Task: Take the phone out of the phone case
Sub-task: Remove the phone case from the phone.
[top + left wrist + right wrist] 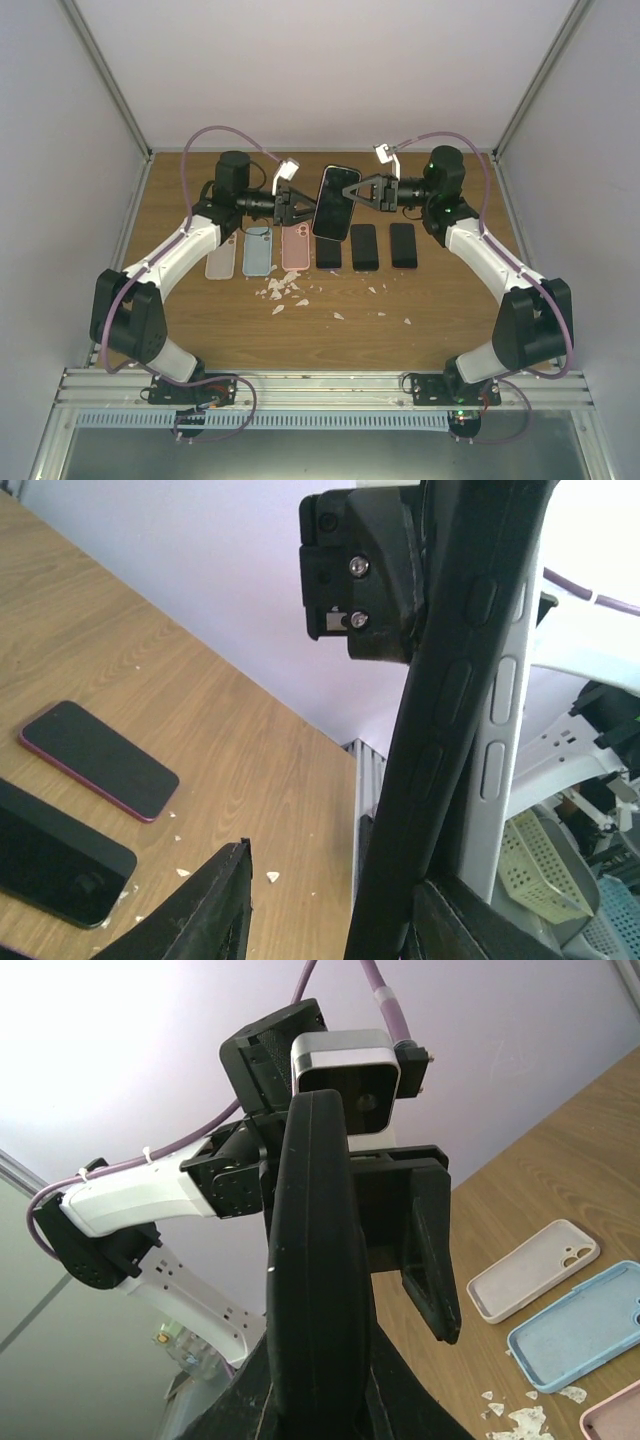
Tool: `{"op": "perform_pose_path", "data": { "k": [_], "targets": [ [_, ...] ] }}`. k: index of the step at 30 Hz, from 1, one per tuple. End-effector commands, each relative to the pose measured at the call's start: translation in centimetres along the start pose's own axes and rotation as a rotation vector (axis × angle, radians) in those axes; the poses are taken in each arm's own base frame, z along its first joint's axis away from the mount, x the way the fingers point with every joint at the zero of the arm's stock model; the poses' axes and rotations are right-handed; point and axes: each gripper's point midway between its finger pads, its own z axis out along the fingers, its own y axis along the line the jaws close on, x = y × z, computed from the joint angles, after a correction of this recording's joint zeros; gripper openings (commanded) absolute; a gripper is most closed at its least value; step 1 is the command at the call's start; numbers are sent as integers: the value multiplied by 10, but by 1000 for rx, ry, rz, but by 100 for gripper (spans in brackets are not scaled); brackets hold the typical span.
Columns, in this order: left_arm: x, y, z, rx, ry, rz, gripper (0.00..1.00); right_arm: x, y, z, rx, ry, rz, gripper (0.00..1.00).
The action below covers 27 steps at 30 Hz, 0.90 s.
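Observation:
A phone in a black phone case hangs upright above the table between both arms. My right gripper is shut on its right edge; in the right wrist view its fingers clamp the black case from both sides. My left gripper stands open at the other edge. In the left wrist view, one finger is well apart from the case. The other finger rests against it, beside a silver phone edge.
On the table under the phone lie a whitish case, a blue case, a pink case and three dark phones. White scraps are scattered in front of them. Walls close the table's sides.

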Motion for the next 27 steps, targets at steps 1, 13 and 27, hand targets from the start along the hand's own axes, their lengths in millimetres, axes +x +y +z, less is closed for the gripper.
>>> {"op": "perform_pose_path", "data": {
  "k": [1,13,27],
  "targets": [
    [-70,-15,-2,-7,-185,164,41,69,56,27,-302,296,101,0],
    [-67,-37,3,105,-203,103,42,88,58,43,-349,351,129,1],
    [-30,-39,1,145,-210,-54,18,72,41,44,-315,325,147,1]
  ]
}}
